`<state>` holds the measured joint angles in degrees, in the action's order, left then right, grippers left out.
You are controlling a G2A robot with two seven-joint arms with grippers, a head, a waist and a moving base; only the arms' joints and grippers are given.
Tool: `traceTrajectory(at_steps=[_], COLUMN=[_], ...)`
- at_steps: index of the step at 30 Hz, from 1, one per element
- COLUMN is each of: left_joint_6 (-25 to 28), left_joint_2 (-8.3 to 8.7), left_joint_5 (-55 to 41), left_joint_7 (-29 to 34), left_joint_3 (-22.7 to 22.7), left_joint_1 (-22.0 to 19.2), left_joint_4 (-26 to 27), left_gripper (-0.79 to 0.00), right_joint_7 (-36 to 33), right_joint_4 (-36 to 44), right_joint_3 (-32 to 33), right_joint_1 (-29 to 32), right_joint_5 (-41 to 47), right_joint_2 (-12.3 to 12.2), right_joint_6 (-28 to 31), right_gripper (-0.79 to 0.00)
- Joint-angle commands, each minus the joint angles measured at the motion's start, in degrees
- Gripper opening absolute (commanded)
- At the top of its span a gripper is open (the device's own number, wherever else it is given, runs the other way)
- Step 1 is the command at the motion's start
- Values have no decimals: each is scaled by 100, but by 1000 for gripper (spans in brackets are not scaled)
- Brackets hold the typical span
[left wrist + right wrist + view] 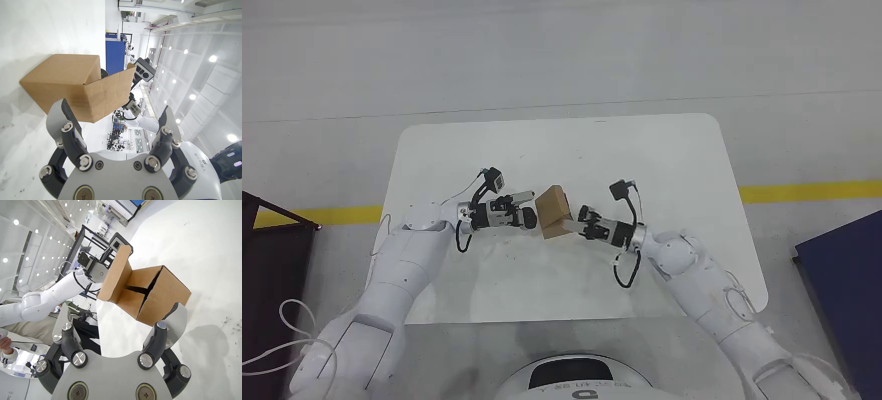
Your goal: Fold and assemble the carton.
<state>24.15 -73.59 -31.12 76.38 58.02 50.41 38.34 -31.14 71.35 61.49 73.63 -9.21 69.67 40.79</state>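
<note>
A small brown carton (555, 207) sits near the middle of the white table (662, 160), between my two grippers. In the left wrist view the carton (62, 87) shows a flap standing out from it, and my left gripper (115, 111) is open just short of it with nothing between its fingers. In the right wrist view the carton (151, 292) shows folded end flaps with a seam and one long flap sticking up. My right gripper (122, 315) is open, one finger close beside the carton's corner. In the top view the left gripper (529, 216) and right gripper (579, 222) flank the carton.
Bare table lies all round the carton, with wide room toward the far edge. A dark frame (262, 235) stands on the floor off the table's left side, and a blue panel (847, 270) off its right. A yellow floor line (812, 190) runs behind.
</note>
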Motion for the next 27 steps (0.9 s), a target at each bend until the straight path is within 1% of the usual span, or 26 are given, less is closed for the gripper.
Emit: traceTrajectory(at_steps=[1, 8, 11, 15, 23, 24, 27], left_joint_6=[0, 0, 0, 0, 0, 3, 76], left_joint_2=[0, 0, 0, 0, 0, 1, 27], left_joint_5=[0, 0, 0, 0, 0, 15, 136], left_joint_7=[0, 0, 0, 0, 0, -47, -443], left_joint_3=[0, 0, 0, 0, 0, 2, 58], left_joint_1=[0, 0, 0, 0, 0, 6, 95], left_joint_4=[0, 0, 0, 0, 0, 22, 253], left_gripper=[0, 0, 0, 0, 0, 0, 0], right_joint_7=[-78, -469, -479, -380, -380, -380, -324], right_joint_4=[2, 199, 279, 362, 362, 362, 383], right_joint_3=[29, 166, 250, 316, 316, 316, 250], right_joint_1=[30, 221, 271, 307, 307, 307, 317], right_joint_5=[56, 410, 418, 270, 270, 270, 293], right_joint_2=[-20, -121, -158, -184, -184, -184, -173], right_joint_6=[127, 573, 532, 320, 320, 320, 259], right_gripper=[0, 0, 0, 0, 0, 0, 0])
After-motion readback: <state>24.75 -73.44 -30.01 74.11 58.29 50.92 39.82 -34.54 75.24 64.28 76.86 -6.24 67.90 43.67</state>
